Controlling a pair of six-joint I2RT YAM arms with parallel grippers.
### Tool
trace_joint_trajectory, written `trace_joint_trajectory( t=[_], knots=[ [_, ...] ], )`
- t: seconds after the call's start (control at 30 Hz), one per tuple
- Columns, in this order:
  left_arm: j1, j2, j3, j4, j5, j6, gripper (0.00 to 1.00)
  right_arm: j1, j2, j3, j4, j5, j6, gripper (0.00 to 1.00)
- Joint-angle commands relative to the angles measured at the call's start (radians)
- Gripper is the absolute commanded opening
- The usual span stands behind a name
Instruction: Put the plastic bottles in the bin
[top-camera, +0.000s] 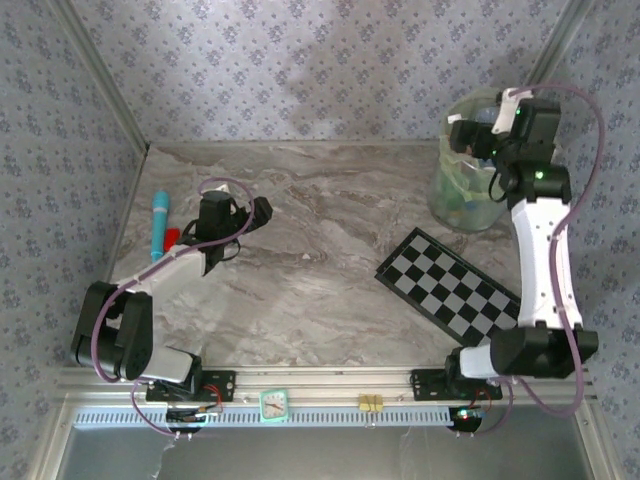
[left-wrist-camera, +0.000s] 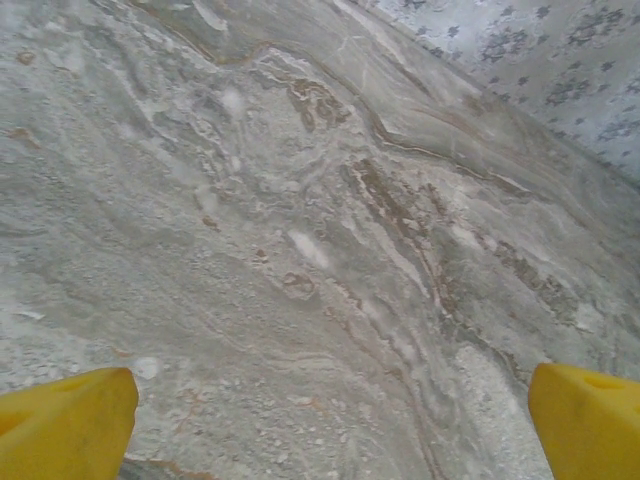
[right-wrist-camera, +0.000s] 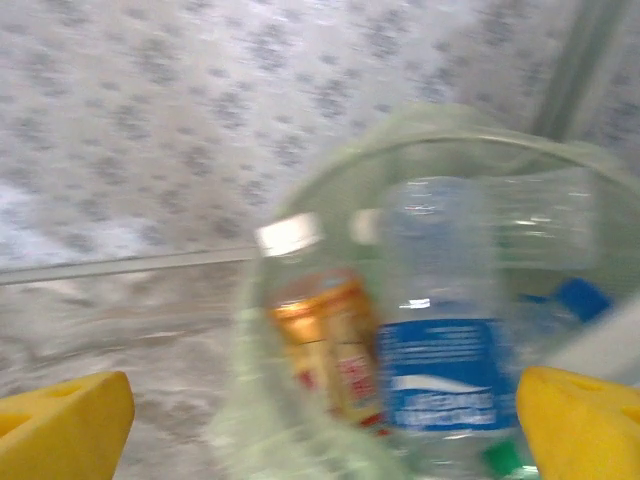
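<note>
Right end effector (right-wrist-camera: 320, 420), 2 o'clock: jaws wide, empty, above bin (top-camera: 450, 200) holding bottles (right-wrist-camera: 440, 370). Left end effector (left-wrist-camera: 330, 420), 9 o'clock: wide, empty, over tabletop (left-wrist-camera: 300, 200).

We've got our left arm (top-camera: 165, 272) folded low, left gripper (top-camera: 258, 212) gaping wide; right arm (top-camera: 540, 250) is stretched far forward and high, right gripper (top-camera: 468, 135) gaping too.
</note>
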Motion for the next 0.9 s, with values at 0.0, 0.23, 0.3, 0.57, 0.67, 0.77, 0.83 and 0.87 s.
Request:
trace_joint_trajectory(
  t=[0.0, 0.23, 0.3, 0.57, 0.67, 0.77, 0.83, 0.87],
  knots=[
    [0.014, -0.043, 0.054, -0.038, -0.074, 0.04, 1.0, 0.091, -0.049, -0.161, 0.183, -0.146, 0.014, 1.0],
    [0.022, -0.081, 0.059, -0.129, -0.272, 0.078, 1.0, 0.32, -0.066, -0.502, 0.294, -0.043, -0.175, 1.0],
    [0.022, -0.093, 0.048, -0.138, -0.336, 0.111, 1.0, 0.343, -0.053, -0.59, 0.35, -0.039, -0.187, 1.0],
    [0.035, -0.146, -0.081, 0.003, -0.656, 0.311, 1.0, 0.347, -0.069, -0.924, 0.649, 0.083, -0.26, 1.0],
    [0.046, -0.135, -0.101, 0.028, -0.728, 0.36, 1.0, 0.316, -0.078, -0.99, 0.7, 0.135, -0.271, 1.0],
    [0.048, -0.107, -0.103, 0.033, -0.776, 0.386, 1.0, 0.247, -0.08, -1.072, 0.802, 0.134, -0.243, 1.0],
    [0.048, -0.075, -0.104, 0.044, -0.792, 0.407, 1.0, 0.198, -0.074, -1.116, 0.875, 0.109, -0.216, 1.0],
    [0.049, -0.056, -0.102, 0.052, -0.801, 0.416, 1.0, 0.175, -0.067, -1.135, 0.916, 0.1, -0.201, 1.0]
  ],
)
